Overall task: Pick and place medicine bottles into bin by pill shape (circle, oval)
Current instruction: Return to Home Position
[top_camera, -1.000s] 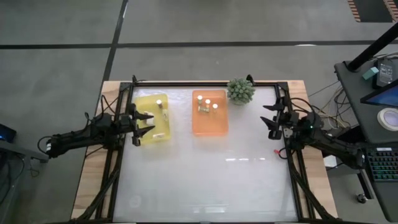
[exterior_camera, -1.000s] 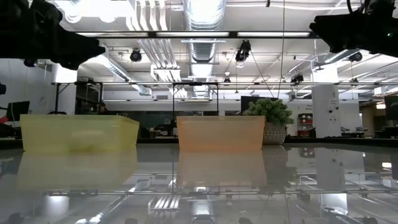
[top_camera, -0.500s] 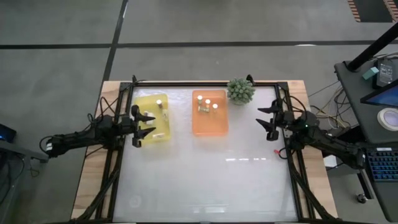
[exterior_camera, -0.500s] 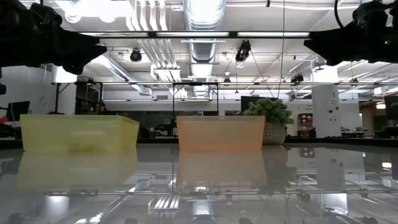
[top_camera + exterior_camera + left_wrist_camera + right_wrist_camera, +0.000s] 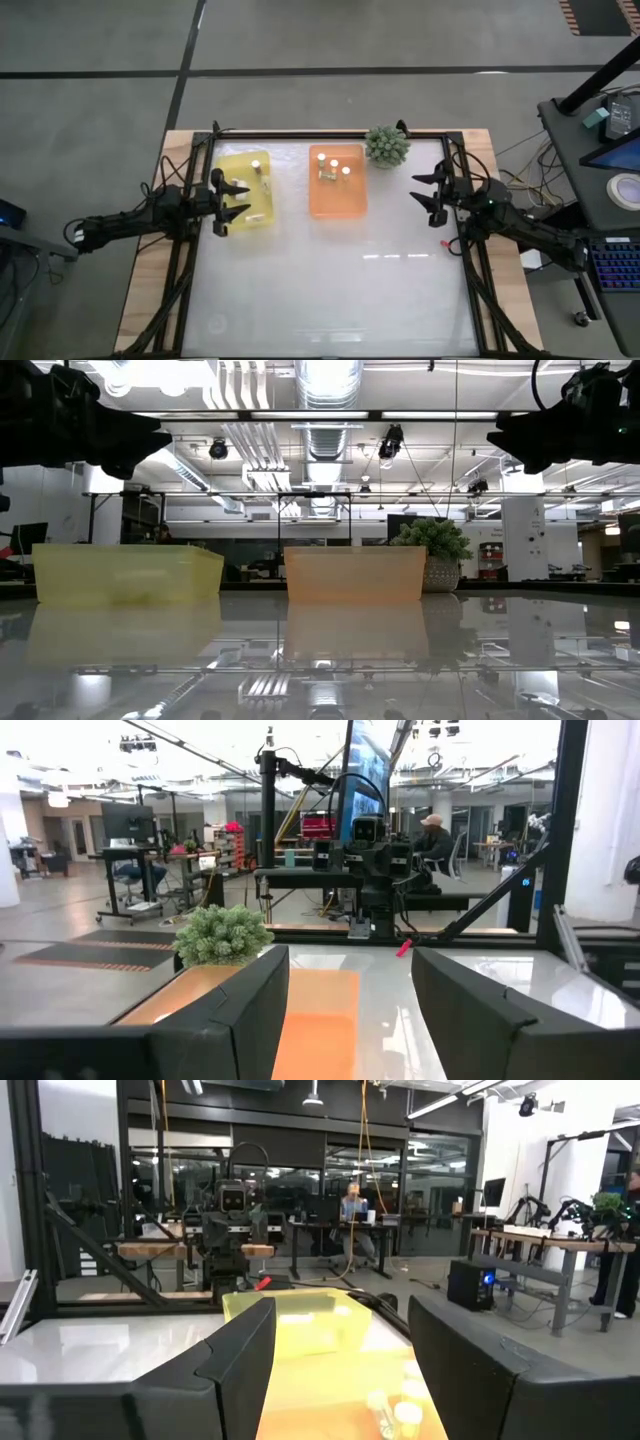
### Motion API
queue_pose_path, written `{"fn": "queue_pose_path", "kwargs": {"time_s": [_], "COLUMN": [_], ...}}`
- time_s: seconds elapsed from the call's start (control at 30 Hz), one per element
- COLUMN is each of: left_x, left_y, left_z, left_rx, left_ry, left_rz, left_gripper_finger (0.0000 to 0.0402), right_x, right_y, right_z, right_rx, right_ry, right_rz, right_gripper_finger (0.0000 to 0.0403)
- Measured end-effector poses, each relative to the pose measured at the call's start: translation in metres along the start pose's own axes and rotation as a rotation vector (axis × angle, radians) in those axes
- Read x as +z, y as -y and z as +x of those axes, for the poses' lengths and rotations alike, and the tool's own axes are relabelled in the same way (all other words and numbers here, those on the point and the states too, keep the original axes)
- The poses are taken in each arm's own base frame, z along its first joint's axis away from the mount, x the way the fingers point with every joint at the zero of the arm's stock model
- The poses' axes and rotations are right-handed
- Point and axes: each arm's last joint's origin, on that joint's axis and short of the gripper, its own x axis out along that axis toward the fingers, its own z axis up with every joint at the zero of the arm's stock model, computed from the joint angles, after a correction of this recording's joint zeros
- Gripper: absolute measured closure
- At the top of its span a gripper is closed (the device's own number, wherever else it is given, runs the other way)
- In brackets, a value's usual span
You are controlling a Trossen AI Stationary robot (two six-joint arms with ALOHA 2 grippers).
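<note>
High view: jaws near table edges

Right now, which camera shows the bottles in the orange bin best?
The high view: it looks down into the orange bin, showing the bottles apart. The low view shows only its wall; the left wrist view, its orange inside; the right wrist view, some bottles partly seen.

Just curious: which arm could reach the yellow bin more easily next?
Probably left: the left pincer, open, hovers at the yellow bin; the right pincer sits beyond the orange bin.
</note>
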Motion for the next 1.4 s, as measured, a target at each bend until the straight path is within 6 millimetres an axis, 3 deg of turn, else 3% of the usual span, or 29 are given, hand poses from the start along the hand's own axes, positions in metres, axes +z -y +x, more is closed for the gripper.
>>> {"fn": "queue_pose_path", "kwargs": {"time_s": [1.4], "left_x": [-0.0010], "left_y": [0.0000], "left_z": [0.0001], "left_rx": [0.001], "left_ry": [-0.003], "left_rz": [0.026], "left_gripper_finger": [0.0204], "right_x": [-0.0016], "right_y": [0.0000], "right_z": [0.0000], "right_rx": [0.000], "right_ry": [-0.012], "right_rz": [0.003], "right_gripper_finger": [0.0184]}}
